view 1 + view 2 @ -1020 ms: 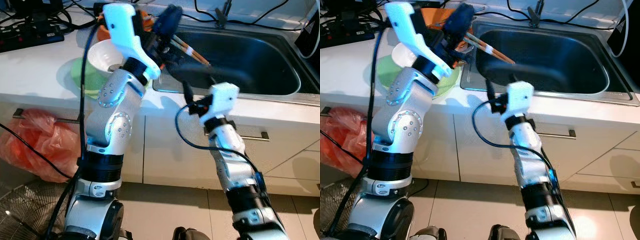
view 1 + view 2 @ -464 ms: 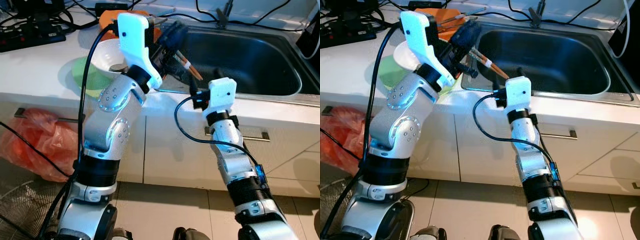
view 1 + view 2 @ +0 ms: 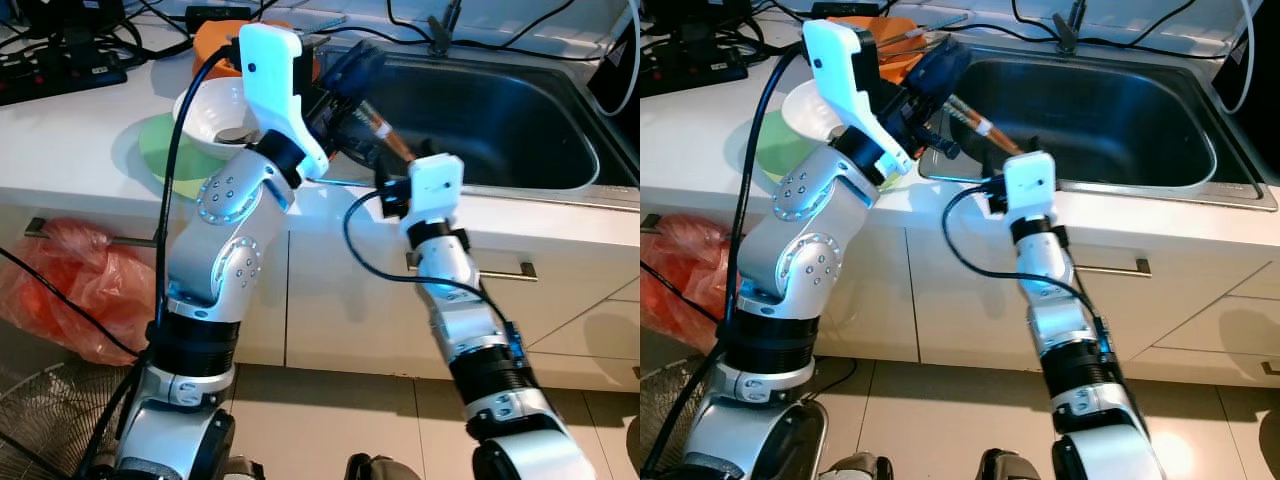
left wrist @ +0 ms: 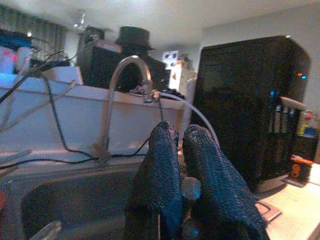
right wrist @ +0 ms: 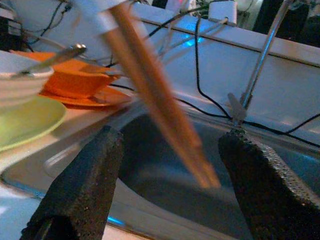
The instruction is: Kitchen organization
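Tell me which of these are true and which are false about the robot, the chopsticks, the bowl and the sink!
1. The left gripper is shut on the chopsticks. True.
2. The right gripper has its fingers shut tight. False: its fingers stand wide apart, with the chopsticks between them.
3. The white bowl sits on a green plate. True.
4. The sink is full of soapy water. False: its dark basin looks dry.
5. The orange dishes are inside the sink. False: they stand on the counter beside it.
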